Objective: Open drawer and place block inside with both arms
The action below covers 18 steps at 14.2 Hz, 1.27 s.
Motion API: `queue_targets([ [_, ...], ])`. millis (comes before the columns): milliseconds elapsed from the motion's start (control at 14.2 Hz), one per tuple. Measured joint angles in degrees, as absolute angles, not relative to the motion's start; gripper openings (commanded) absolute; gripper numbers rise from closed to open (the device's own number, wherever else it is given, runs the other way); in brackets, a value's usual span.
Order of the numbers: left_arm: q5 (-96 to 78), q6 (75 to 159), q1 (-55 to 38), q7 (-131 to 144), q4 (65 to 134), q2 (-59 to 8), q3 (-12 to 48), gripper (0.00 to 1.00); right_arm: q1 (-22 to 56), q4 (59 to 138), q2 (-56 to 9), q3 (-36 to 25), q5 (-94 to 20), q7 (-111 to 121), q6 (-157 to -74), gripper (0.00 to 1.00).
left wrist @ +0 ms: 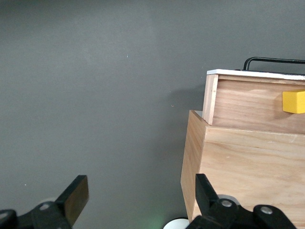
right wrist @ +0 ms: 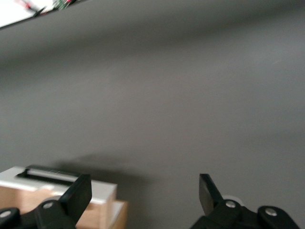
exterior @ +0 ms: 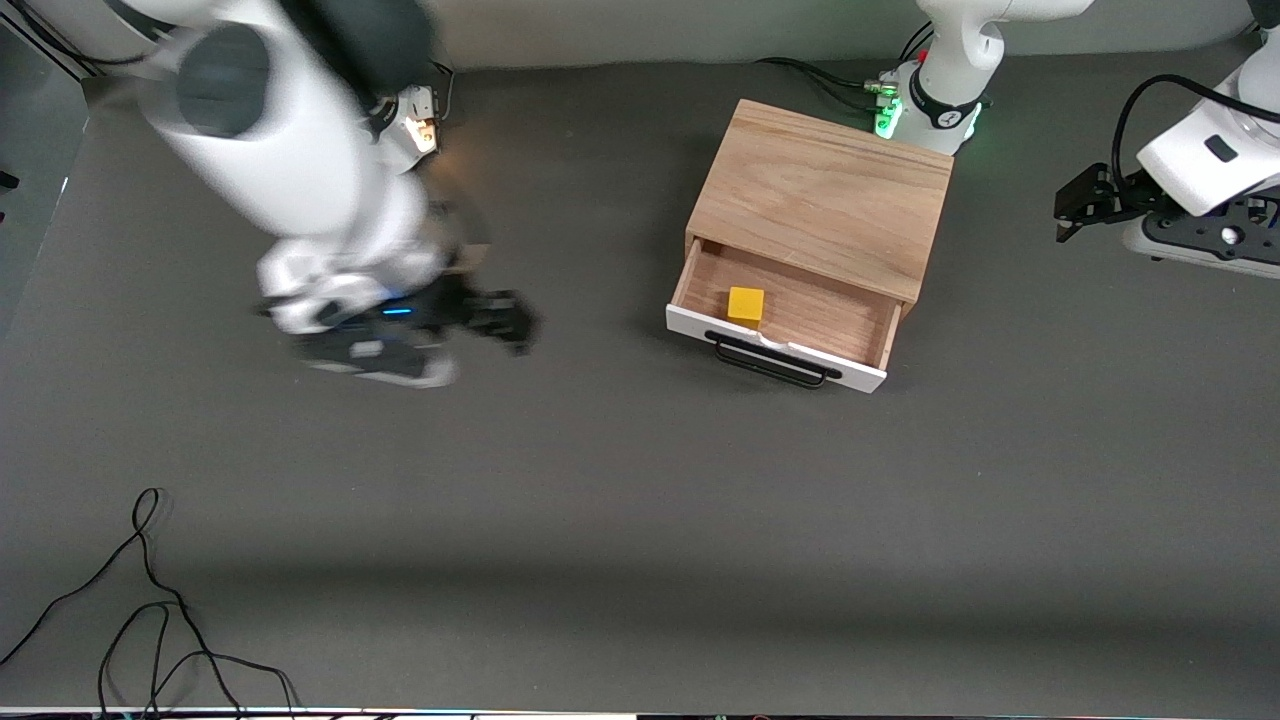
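The drawer (exterior: pixel 830 322) stands pulled out of the light wooden box (exterior: pixel 825 195), with its white front panel and black wire handle (exterior: pixel 770 362) facing the front camera. The yellow block (exterior: pixel 745 304) lies inside the drawer, near the front panel. It also shows in the left wrist view (left wrist: pixel 294 101). My left gripper (exterior: pixel 1075 210) is open and empty (left wrist: pixel 140 186), in the air beside the box at the left arm's end of the table. My right gripper (exterior: pixel 505 320) is open and empty (right wrist: pixel 145 186), over bare table toward the right arm's end. The right arm is motion-blurred.
Loose black cables (exterior: pixel 150 600) lie on the dark grey table at the right arm's end, close to the front camera. More cables (exterior: pixel 830 80) run by the left arm's green-lit base (exterior: pixel 885 115), close to the box.
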<state>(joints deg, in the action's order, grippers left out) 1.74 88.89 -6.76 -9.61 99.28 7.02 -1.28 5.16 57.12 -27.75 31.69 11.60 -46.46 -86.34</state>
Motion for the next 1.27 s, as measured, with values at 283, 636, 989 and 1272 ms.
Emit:
queue_targets([
  [283,1.74,86.14,-7.57,-9.76,99.3,4.78,-1.09,1.0,5.6,62.06,-20.18,10.87,-3.34,-30.91,-85.37,1.0],
  [636,1.95,87.98,-7.88,-9.64,96.2,3.75,0.98,1.0,5.0,83.22,-5.96,-4.12,-5.87,-14.95,-91.69,1.0],
  [989,2.05,91.33,-7.83,-9.64,94.95,3.26,0.58,1.0,5.4,98.61,4.95,-4.6,-3.09,-11.45,-97.8,1.0],
  [1272,2.02,92.21,-7.82,-9.5,94.68,2.76,0.29,1.0,5.4,99.71,5.94,-4.97,-2.89,-7.43,-97.82,1.0],
])
